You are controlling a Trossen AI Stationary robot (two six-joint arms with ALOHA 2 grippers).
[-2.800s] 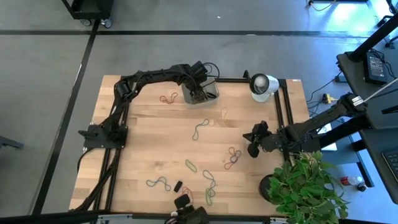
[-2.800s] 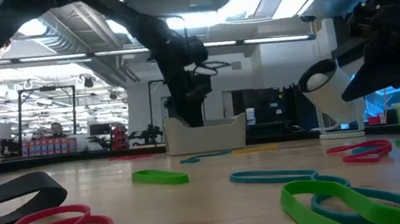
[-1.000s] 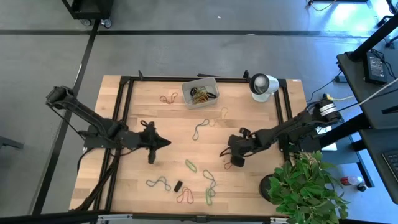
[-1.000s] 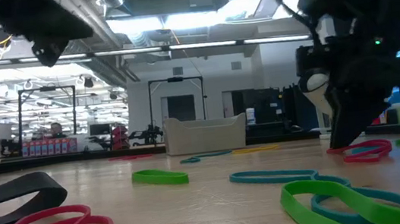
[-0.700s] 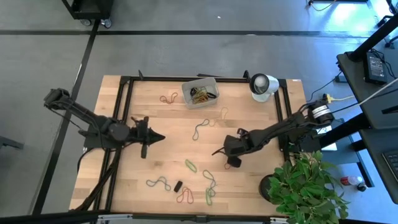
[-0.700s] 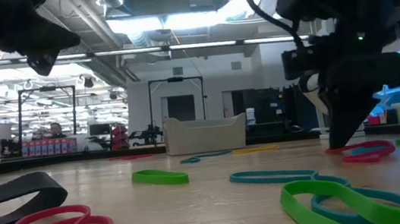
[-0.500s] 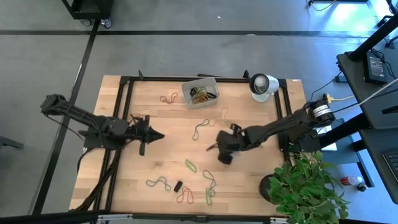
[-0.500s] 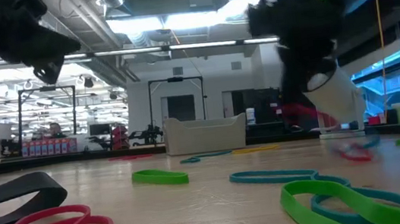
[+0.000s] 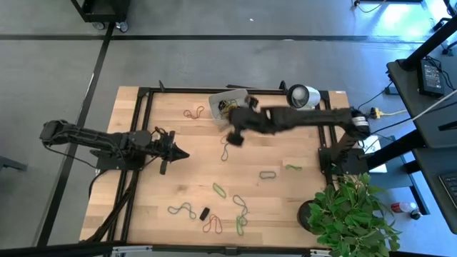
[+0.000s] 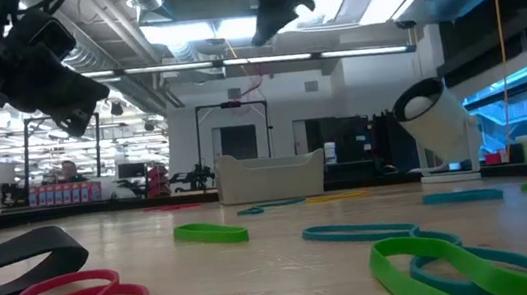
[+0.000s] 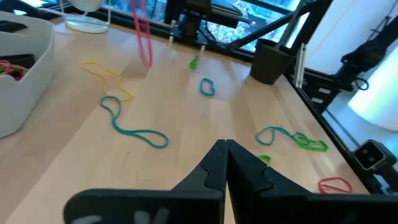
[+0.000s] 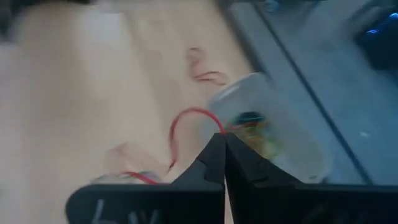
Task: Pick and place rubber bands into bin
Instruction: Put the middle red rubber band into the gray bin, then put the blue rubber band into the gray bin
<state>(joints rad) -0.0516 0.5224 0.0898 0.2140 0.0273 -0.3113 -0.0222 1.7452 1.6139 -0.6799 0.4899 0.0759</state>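
A: Right claw (image 9: 235, 135) is up off the surface (image 9: 178, 178), just short of the bin (image 9: 230, 106), fingers pinched together on a red rubber band (image 12: 186, 134) that hangs in a loop from the tips.

B: Clear in the right wrist view: the tips meet and the red loop trails out of them, with the bin (image 12: 273, 134) straight ahead and coloured bands already lying inside it.

A: Left claw (image 9: 171, 153) waits over the left part of the surface, fingers pressed together and nothing between them.

B: So, the carry. What makes a clean drop from here?

A: My read: bring the tips right over the middle of the bin before letting go. The loop dangles, so it could drape over the rim if released too close to the near wall.

B: And hold the swing steady. A thin elastic like that will likely sway and cling to a fingertip.

A: Plenty remains: a teal band (image 9: 227, 148) just under the right claw, a green one (image 9: 218, 189) lower down, more scattered towards the front edge.

B: Then open wide, low over the bin, I'd say.
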